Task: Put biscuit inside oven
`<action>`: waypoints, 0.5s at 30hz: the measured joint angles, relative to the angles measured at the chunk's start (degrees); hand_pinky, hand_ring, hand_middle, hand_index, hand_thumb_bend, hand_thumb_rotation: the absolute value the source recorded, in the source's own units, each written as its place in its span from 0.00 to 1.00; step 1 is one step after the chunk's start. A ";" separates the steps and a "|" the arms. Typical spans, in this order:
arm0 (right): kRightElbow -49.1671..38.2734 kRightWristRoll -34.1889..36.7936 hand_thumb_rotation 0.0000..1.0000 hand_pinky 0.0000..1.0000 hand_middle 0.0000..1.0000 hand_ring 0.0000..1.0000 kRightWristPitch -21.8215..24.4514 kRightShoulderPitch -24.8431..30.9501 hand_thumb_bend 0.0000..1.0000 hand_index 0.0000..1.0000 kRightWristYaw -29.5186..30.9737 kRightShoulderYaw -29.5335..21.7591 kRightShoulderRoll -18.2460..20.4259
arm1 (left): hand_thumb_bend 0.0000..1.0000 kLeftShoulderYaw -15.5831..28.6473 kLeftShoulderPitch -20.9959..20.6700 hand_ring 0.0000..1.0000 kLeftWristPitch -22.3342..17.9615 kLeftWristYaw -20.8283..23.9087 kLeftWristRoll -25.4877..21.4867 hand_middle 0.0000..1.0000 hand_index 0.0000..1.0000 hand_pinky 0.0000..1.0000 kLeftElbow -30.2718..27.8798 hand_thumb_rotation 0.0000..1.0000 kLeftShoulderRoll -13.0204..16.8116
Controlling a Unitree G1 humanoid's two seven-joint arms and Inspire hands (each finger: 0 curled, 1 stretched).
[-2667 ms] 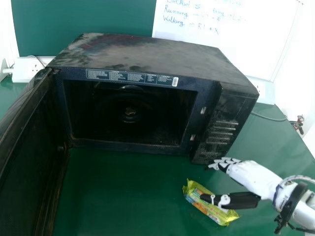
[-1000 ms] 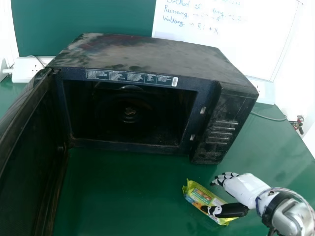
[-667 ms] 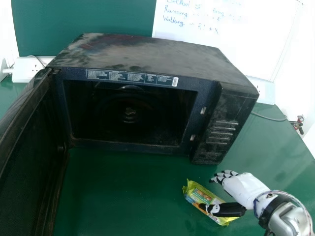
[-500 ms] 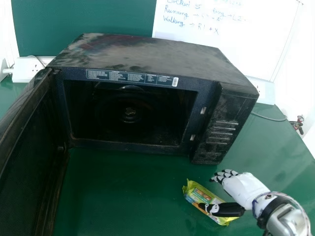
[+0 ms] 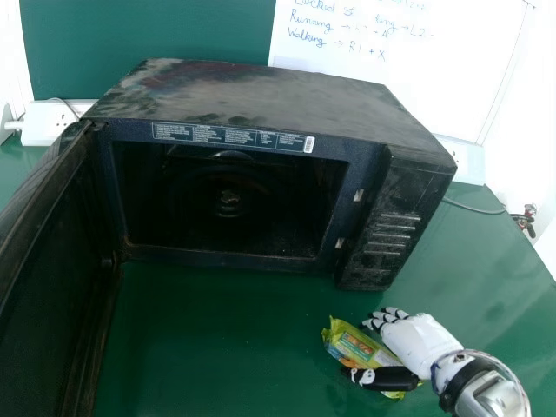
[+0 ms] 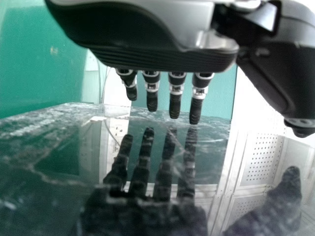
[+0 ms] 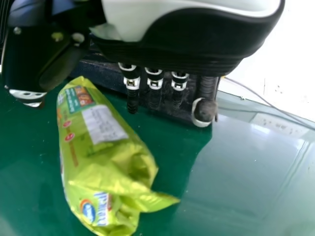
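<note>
The right hand (image 5: pixel 419 340), its fingers and thumb held apart, is now brought closer about the biscuit (image 5: pixel 349 340) than a moment ago. The biscuit is still supported by the table (image 5: pixel 217 330), outside the oven (image 5: pixel 261 95); a grasp is apparently being prepared, with lifting yet to be done.
</note>
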 measured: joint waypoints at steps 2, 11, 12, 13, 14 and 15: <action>0.17 0.00 0.95 0.00 1.00 1.00 0.01 -0.05 0.86 0.93 0.02 0.15 0.07 | 1.00 0.00 0.00 1.00 0.00 -0.04 -0.01 1.00 1.00 1.00 -0.08 1.00 0.00; 1.10 0.66 0.94 0.00 1.00 1.00 0.04 -0.47 0.85 0.92 1.99 1.07 -0.10 | 1.00 0.00 0.14 1.00 -0.01 0.03 0.09 1.00 1.00 1.00 -0.51 1.00 0.00; 1.37 0.88 0.93 0.00 1.00 1.00 0.03 -0.68 0.85 0.92 2.10 1.07 -0.17 | 1.00 0.00 0.18 1.00 -0.01 0.00 0.04 1.00 1.00 1.00 -0.59 1.00 0.00; 1.71 0.98 0.93 0.00 1.00 1.00 0.02 -0.89 0.85 0.92 2.15 1.07 -0.20 | 1.00 0.00 0.18 1.00 -0.01 -0.04 0.03 1.00 1.00 1.00 -0.60 1.00 0.00; 2.20 1.05 0.93 0.00 1.00 1.00 0.03 -1.16 0.85 0.92 2.16 1.07 -0.24 | 1.00 0.00 0.21 1.00 -0.01 -0.08 0.04 1.00 1.00 1.00 -0.60 1.00 0.00; 2.45 1.02 0.94 0.00 1.00 1.00 0.09 -1.37 0.85 0.93 2.26 1.08 -0.28 | 1.00 0.00 0.25 1.00 -0.01 -0.08 0.04 1.00 1.00 1.00 -0.60 1.00 0.00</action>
